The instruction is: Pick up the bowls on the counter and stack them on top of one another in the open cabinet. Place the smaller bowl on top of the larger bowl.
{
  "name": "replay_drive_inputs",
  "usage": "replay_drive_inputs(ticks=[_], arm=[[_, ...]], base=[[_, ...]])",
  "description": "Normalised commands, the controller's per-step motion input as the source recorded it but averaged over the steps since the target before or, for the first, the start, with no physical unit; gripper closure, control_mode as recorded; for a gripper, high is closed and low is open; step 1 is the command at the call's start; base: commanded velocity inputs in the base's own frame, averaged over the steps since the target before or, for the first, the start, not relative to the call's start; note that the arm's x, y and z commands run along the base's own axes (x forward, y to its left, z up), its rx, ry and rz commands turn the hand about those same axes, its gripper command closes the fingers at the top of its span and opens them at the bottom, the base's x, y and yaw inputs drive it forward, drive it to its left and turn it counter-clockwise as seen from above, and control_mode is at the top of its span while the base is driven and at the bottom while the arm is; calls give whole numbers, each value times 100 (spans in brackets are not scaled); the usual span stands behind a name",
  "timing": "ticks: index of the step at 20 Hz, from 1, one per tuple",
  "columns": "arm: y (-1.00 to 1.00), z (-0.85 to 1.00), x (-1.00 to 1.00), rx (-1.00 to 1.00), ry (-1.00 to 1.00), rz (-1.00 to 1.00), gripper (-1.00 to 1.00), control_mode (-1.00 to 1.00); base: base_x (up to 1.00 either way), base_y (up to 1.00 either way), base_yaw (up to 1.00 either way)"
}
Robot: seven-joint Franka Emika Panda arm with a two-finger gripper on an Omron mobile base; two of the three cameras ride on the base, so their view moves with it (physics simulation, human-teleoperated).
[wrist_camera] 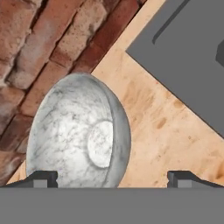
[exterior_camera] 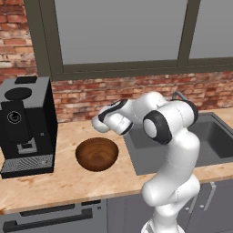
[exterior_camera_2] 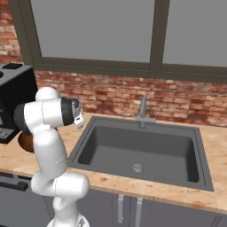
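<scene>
Hand view | smaller bowl (wrist_camera: 78, 131): glossy, white-marbled, round | tool (wrist_camera: 113, 179): tips apart, holding nothing

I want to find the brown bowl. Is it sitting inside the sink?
No, the brown bowl sits on the counter, between the coffee machine and the sink.

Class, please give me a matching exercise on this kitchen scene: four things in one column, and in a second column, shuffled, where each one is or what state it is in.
Things:
1. brown wooden bowl
2. white bowl
3. coffee machine
4. end effector

Places or states:
A. at the counter's left end
B. open, nothing held
C. by the brick wall, before the fingertips
D. on the counter, left of the sink

Pairs: 1-D, 2-C, 3-A, 4-B
</scene>
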Motion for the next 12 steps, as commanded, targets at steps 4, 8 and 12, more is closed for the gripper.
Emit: replay_drive_inputs(ticks=[4,8,12], arm=[[13,-12,31,-2,0,0,-100,-100],[14,-18,27,-4,0,0,-100,-100],[10,-22,20,-5,0,0,-100,-100]], base=[[0,0,0],[0,0,0],[0,0,0]])
